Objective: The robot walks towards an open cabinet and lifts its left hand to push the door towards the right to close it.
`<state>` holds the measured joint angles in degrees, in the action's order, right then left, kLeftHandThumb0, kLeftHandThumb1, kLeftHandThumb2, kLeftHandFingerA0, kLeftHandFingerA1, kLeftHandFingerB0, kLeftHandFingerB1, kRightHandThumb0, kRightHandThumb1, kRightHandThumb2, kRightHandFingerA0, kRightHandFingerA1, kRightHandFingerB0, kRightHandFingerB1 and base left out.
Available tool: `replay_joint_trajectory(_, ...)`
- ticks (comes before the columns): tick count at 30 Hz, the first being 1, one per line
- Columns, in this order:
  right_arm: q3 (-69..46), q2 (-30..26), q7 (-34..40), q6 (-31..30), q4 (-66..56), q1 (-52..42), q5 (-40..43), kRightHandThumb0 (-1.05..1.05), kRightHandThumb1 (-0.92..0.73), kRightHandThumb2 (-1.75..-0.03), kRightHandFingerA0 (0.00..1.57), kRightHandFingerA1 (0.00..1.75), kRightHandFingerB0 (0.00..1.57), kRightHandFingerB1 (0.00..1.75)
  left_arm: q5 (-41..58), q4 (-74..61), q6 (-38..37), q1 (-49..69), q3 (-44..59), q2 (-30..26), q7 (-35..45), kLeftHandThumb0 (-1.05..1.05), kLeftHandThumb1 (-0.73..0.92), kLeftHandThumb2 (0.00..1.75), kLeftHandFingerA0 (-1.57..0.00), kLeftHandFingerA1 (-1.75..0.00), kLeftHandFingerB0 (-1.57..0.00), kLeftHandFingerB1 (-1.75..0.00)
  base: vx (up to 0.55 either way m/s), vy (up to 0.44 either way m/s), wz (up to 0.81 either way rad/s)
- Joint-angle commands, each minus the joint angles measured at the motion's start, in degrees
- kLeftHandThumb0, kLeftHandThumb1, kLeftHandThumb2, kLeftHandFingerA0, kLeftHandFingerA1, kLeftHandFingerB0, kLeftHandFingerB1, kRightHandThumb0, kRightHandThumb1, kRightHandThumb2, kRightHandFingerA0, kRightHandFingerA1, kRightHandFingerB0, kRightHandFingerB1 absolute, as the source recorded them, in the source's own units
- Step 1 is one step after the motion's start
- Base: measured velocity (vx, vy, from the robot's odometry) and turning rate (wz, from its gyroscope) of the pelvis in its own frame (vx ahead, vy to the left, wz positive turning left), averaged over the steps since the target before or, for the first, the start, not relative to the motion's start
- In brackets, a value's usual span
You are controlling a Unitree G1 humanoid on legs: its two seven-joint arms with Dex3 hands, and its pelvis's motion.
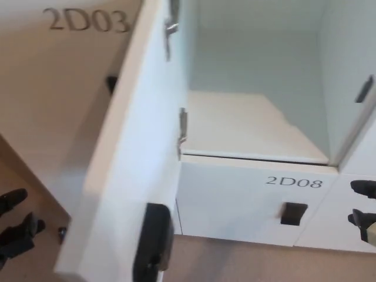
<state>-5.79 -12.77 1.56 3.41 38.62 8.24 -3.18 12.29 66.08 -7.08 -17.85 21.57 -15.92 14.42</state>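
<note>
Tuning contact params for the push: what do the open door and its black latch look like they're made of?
Open door: looks like white laminated board, smooth and matte; the thick flat edge and even colour suggest it, though painted wood or metal can't be ruled out. Black latch: probably moulded plastic, with a slight sheen and rounded corners; the picture is blurred.

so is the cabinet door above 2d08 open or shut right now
Open. The door swings out toward the camera, edge-on, baring the empty compartment behind it. The left hand sits low, not touching it.
</note>
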Motion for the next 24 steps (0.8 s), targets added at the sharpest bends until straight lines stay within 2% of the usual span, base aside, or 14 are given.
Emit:
replay_joint_trajectory(1, -0.3, -0.1, 0.3, 0.4, 0.8, 0.1, 0.2, -0.02, -0.75, -0.61, 0.71, 0.58, 0.50, 0.54, -0.1, 0.3, -1.2, 0.4, 0.0, -1.2, -0.4, -0.22, 0.18, 1.32, -0.41, -1.11, -0.31, -0.76, 0.01, -0.100, 0.01)
replay_joint_trajectory(4, -0.1, 0.0, 0.4, -0.7, 0.0, -0.6, 0.0, -0.05, -0.75, -0.61, 0.71, 0.57, 0.50, 0.53, -0.5, 0.2, -1.3, 1.1, -0.5, -1.3, -0.3, -0.20, 0.24, 1.34, -0.39, -1.09, -0.28, -0.75, 0.00, -0.033, 0.00)
replay_joint_trajectory(6, 0.0, 0.0, 0.4, -0.9, -0.2, -0.7, -0.1, -0.05, -0.75, -0.61, 0.71, 0.57, 0.50, 0.53, -0.6, 0.1, -1.4, 1.3, -0.6, -1.3, -0.3, -0.20, 0.24, 1.34, -0.39, -1.09, -0.28, -0.75, 0.02, -0.016, -0.03)
replay_joint_trajectory(7, 0.0, 0.0, 0.6, -1.4, -0.4, -0.7, -0.1, -0.04, -0.76, -0.61, 0.71, 0.57, 0.50, 0.53, -0.3, 0.1, -1.2, 1.3, -0.5, -1.2, -0.5, -0.21, 0.19, 1.36, -0.43, -1.15, -0.30, -0.77, 0.04, 0.096, -0.07)
replay_joint_trajectory(11, -0.2, 0.2, 0.6, -1.2, -0.5, -1.0, 0.1, -0.03, -0.76, -0.61, 0.71, 0.58, 0.50, 0.54, -0.2, 0.2, -1.2, 1.4, -0.4, -1.0, -0.9, -0.20, 0.19, 1.36, -0.44, -1.13, -0.31, -0.76, 0.05, 0.133, 0.02)
replay_joint_trajectory(12, -0.3, 0.2, 0.5, -0.9, -0.5, -1.5, 0.2, -0.03, -0.76, -0.61, 0.71, 0.58, 0.50, 0.54, -0.2, 0.2, -1.1, 1.6, -0.5, -1.0, -0.9, -0.23, 0.21, 1.30, -0.40, -1.09, -0.30, -0.75, 0.05, 0.134, 0.30)
replay_joint_trajectory(16, -0.4, 0.1, 0.3, 0.3, -0.5, -2.6, 0.2, -0.04, -0.75, -0.61, 0.70, 0.58, 0.50, 0.54, -0.4, -0.2, -1.0, 2.3, -0.8, -0.8, -0.7, -0.21, 0.22, 1.31, -0.39, -1.08, -0.29, -0.73, 0.06, -0.007, 0.10)
replay_joint_trajectory(18, -0.3, 0.2, 0.5, 0.0, -0.7, -2.7, 0.0, -0.04, -0.74, -0.61, 0.71, 0.60, 0.49, 0.53, -0.5, -0.4, -1.3, 2.5, -1.0, -0.7, -0.4, -0.24, 0.19, 1.30, -0.43, -1.13, -0.30, -0.76, 0.05, -0.092, 0.01)
replay_joint_trajectory(19, -0.2, 0.2, 0.6, -0.3, -0.7, -2.6, -0.1, -0.04, -0.74, -0.61, 0.69, 0.59, 0.48, 0.54, -0.5, -0.6, -1.5, 2.6, -1.2, -0.6, -0.4, -0.25, 0.22, 1.22, -0.41, -1.15, -0.31, -0.77, 0.05, -0.095, -0.02)
replay_joint_trajectory(21, -0.2, 0.2, 0.7, -0.7, -0.8, -2.6, -0.2, -0.04, -0.74, -0.61, 0.69, 0.59, 0.48, 0.54, -0.6, -0.8, -1.6, 2.7, -1.3, -0.5, -0.5, -0.25, 0.22, 1.22, -0.41, -1.15, -0.31, -0.77, 0.05, -0.095, -0.02)
replay_joint_trajectory(22, -0.4, 0.3, 0.6, -0.5, -0.8, -2.8, 0.1, -0.03, -0.74, -0.61, 0.70, 0.59, 0.48, 0.53, -0.7, -1.6, -1.7, 3.1, -1.6, -0.1, -0.3, -0.29, 0.29, 1.17, -0.47, -0.93, -0.32, -0.69, 0.05, -0.095, -0.01)
replay_joint_trajectory(24, -0.5, 0.4, 0.5, -0.5, -0.8, -2.9, 0.3, -0.03, -0.74, -0.61, 0.70, 0.59, 0.48, 0.53, -0.7, -1.9, -1.7, 3.3, -1.8, 0.0, -0.2, -0.29, 0.29, 1.17, -0.47, -0.93, -0.32, -0.69, 0.04, -0.097, 0.01)
